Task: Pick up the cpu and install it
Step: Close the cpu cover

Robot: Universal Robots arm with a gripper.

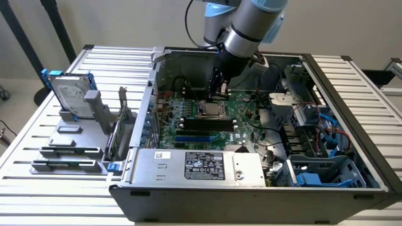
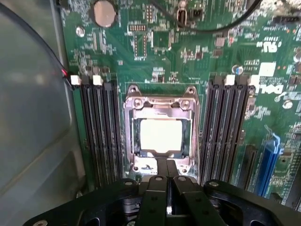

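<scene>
Silver-grey cpu [image 2: 161, 135] lies flat inside the metal socket frame [image 2: 136, 101] on the green motherboard [image 2: 197, 52], between two banks of black memory slots [image 2: 101, 132]. The fingers [image 2: 160, 169] are pressed together, holding nothing, with their tips over the frame's edge just beside the cpu. The arm [image 1: 242, 33] reaches into the open case [image 1: 251, 200] on the slatted surface [image 1: 370, 84].

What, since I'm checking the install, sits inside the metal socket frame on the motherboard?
The cpu lies inside the socket frame, shiny top showing. Whatever lies beneath it is covered, and the shut fingers hide one edge of the frame.
</scene>
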